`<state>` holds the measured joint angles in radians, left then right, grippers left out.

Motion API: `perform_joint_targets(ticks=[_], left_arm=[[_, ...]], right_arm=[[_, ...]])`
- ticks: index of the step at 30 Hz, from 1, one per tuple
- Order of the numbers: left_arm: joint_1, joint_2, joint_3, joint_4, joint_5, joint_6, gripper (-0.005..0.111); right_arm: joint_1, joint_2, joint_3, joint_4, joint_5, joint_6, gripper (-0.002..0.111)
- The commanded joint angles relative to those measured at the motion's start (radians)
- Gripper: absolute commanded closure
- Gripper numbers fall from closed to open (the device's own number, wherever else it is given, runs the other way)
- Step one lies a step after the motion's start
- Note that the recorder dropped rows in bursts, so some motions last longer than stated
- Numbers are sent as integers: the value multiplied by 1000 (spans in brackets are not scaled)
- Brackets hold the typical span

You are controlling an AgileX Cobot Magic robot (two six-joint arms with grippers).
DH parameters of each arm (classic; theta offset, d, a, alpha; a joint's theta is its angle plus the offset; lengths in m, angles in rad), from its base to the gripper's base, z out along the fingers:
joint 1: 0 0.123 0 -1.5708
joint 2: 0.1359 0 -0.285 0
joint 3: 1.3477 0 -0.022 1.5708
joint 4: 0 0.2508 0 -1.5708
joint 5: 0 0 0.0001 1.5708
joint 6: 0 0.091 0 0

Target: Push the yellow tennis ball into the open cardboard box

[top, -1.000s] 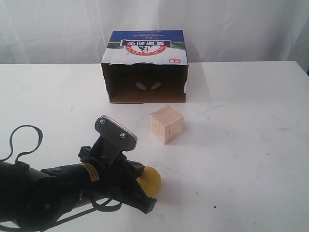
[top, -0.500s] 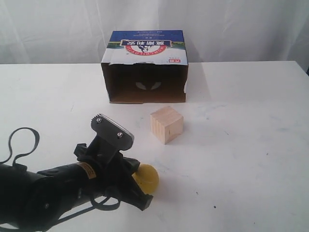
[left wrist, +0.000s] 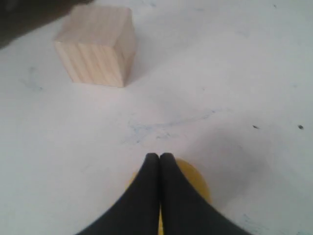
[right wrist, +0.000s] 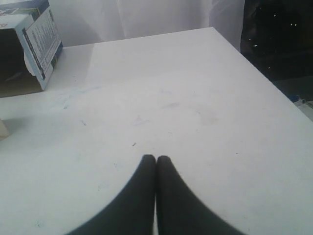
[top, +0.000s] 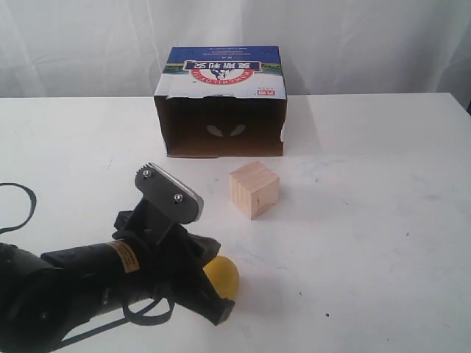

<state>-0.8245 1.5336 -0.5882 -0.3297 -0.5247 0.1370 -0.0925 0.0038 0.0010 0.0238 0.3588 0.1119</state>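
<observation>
The yellow tennis ball lies on the white table near the front, partly hidden behind my left gripper, whose jaws are pressed together. In the left wrist view the ball peeks out from under the shut left gripper. The open cardboard box lies at the back with its dark opening facing the front; its blue-white printed side shows in the right wrist view. My right gripper is shut over bare table and is out of the exterior view.
A pale wooden cube stands between the ball and the box, also the cube in the left wrist view. The table's edge runs beside the right arm. A white curtain hangs behind.
My left arm has risen a little. The ball has moved slightly left and nearer the front.
</observation>
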Motion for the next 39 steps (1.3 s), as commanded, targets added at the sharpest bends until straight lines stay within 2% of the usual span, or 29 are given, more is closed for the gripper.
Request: perform_joint_targets(ticks=[1, 5, 9, 14, 19, 21, 24, 26, 30, 33, 35, 36, 37, 39], left_arm=[[-1, -14, 6, 248, 41, -211, 107], [-1, 12, 6, 338, 11, -250, 107], [-1, 72, 6, 340, 23, -250, 107], [-1, 160, 6, 340, -32, -242, 107], [-1, 166, 6, 318, -20, -234, 107], [-1, 166, 6, 223, -22, -175, 107], [-1, 164, 6, 43, -20, 11, 107], [-1, 164, 6, -22, -20, 111, 107], [-1, 164, 6, -119, -33, 213, 107], [-1, 137, 6, -361, -159, 380, 107], [-1, 36, 6, -456, -219, 475, 107], [-1, -7, 6, -452, -211, 474, 107], [-1, -62, 6, -392, -169, 406, 107], [-1, -43, 7, -238, -164, 281, 107]], right_arm=[[3, -4, -1, 1, -9, -2, 108], [3, -4, -1, 1, -9, -2, 108], [3, -4, -1, 1, -9, -2, 108], [3, -4, -1, 1, -9, -2, 108], [3, -4, -1, 1, -9, -2, 108], [3, -4, -1, 1, -9, -2, 108], [3, -4, -1, 1, -9, -2, 108], [3, -4, -1, 1, -9, -2, 108], [3, -4, -1, 1, -9, -2, 108], [3, -4, -1, 1, -9, -2, 108], [3, -4, -1, 1, -9, -2, 108], [3, -4, -1, 1, -9, -2, 108], [3, -4, -1, 1, -9, -2, 108], [3, -4, -1, 1, -9, -2, 108]])
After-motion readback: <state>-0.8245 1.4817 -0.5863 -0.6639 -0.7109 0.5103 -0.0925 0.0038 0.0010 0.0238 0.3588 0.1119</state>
